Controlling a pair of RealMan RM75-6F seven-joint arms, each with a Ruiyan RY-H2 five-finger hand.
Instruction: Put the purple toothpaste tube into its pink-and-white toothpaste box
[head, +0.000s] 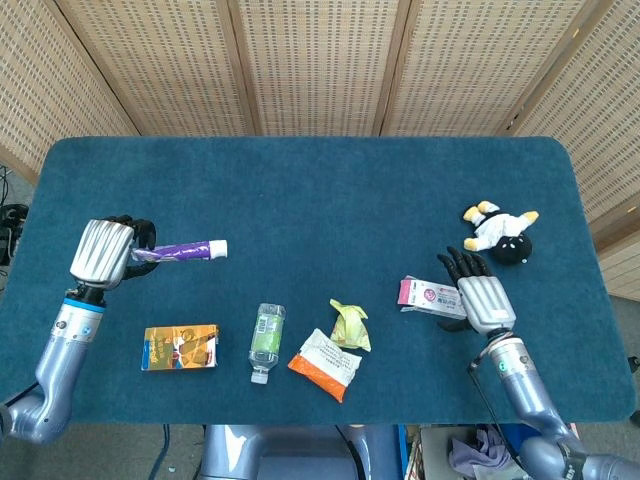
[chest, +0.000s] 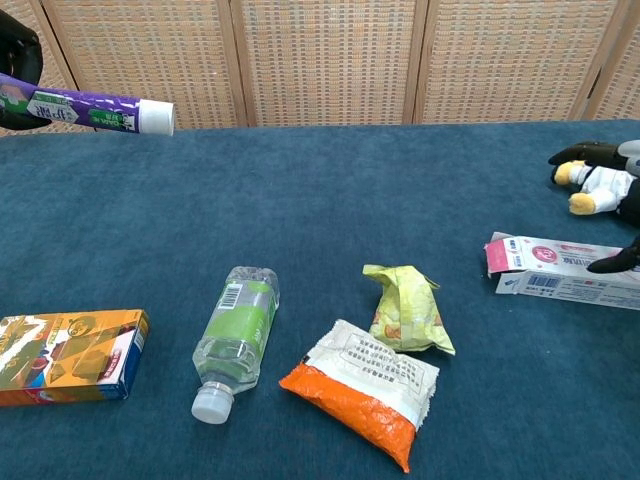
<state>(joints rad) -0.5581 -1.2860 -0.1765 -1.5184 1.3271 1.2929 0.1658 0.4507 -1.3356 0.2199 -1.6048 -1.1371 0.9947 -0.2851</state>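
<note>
Head view, left hand: the left hand (head: 103, 254) grips the purple toothpaste tube (head: 185, 250) by its tail end, white cap pointing right, at the left side of the blue table (head: 320, 190).
Head view, right hand: the right hand (head: 478, 295) lies over the right end of the pink-and-white toothpaste box (head: 428, 296), fingers spread toward the far side; whether it grips the box cannot be told.
Head view, clutter: an orange carton (head: 180, 347), a plastic bottle (head: 266, 341), an orange-and-white packet (head: 325, 363) and a yellow-green wrapper (head: 349, 324) lie along the near edge; a plush toy (head: 501, 232) sits far right.
Chest view, tube: the tube is held level and clear of the table at the far left, and the box lies flat at the right with its pink flap end facing left.
Step in hand: tube secured, box being reached for; insertion not begun.
Next move: probably a firm hold on the box, then bringing the tube well across to line its end up with the open flap.
</note>
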